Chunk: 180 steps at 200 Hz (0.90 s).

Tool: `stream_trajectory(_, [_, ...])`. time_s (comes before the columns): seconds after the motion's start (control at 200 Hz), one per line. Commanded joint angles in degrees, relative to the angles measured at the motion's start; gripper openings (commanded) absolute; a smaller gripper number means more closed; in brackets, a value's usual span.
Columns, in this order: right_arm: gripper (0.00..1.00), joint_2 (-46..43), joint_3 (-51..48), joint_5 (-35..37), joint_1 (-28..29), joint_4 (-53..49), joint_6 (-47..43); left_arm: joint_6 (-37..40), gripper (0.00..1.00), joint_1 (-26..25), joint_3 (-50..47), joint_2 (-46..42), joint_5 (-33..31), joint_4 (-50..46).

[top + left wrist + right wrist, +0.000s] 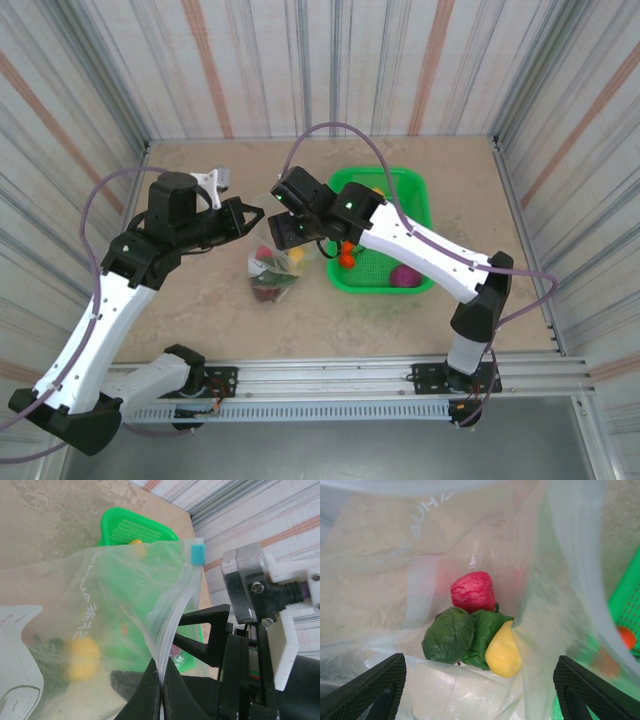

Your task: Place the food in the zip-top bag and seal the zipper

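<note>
Partly done: red, green and yellow food [472,625] lies in the bag [115,605] right beneath the right gripper [480,657], whose jaws are wide and empty; more waits in the basket [385,286] beside it. The left gripper [161,680] pinches the bag's mouth edge, with the zipper [198,554] unsealed. The bag hangs roughly upright below that gripper, mouth up

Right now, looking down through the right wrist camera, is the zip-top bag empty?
No, a red piece, a dark green piece and a yellow piece lie together at the bottom of the zip-top bag.
</note>
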Motion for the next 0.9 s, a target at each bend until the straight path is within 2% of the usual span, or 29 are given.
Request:
stream_trajectory(0.0, [0.78,-4.02,-0.56,0.27,0.43,1.11,-0.67,-0.17,0.0,-0.5,0.35,-0.75,-0.49,0.0])
stream_trajectory(0.175, [0.76,-9.17,-0.56,-2.66,0.26,4.15,-2.31,0.3,0.0,-0.52,-0.89,-0.84,-0.66,-0.08])
stream_trajectory(0.265, [0.75,-12.33,-0.56,-1.43,-0.14,5.25,-2.29,0.08,0.0,-0.45,-1.61,-0.98,-0.5,0.0])
stream_trajectory(0.366, [0.75,-15.82,-4.75,1.09,-1.99,5.41,-2.21,-0.05,0.0,-0.45,-1.87,-1.36,-0.44,0.09])
stream_trajectory(0.541, [0.75,-21.45,-16.07,1.15,-12.56,5.8,-0.35,0.6,0.0,-0.48,-1.46,-2.0,-0.64,-0.22])
stream_trajectory(0.661, [0.76,-21.89,-24.69,-2.32,-22.17,8.4,0.12,1.0,0.0,-0.5,-1.19,-1.89,-0.9,-0.36])
stream_trajectory(0.761, [0.77,-18.43,-28.42,-3.32,-28.08,11.33,-0.9,1.32,0.0,-0.44,-0.96,-0.88,-0.68,-0.09])
stream_trajectory(0.897, [0.82,-9.95,-28.67,-1.51,-31.9,15.29,-3.73,1.61,0.0,-0.45,-0.14,0.16,0.18,-0.22])
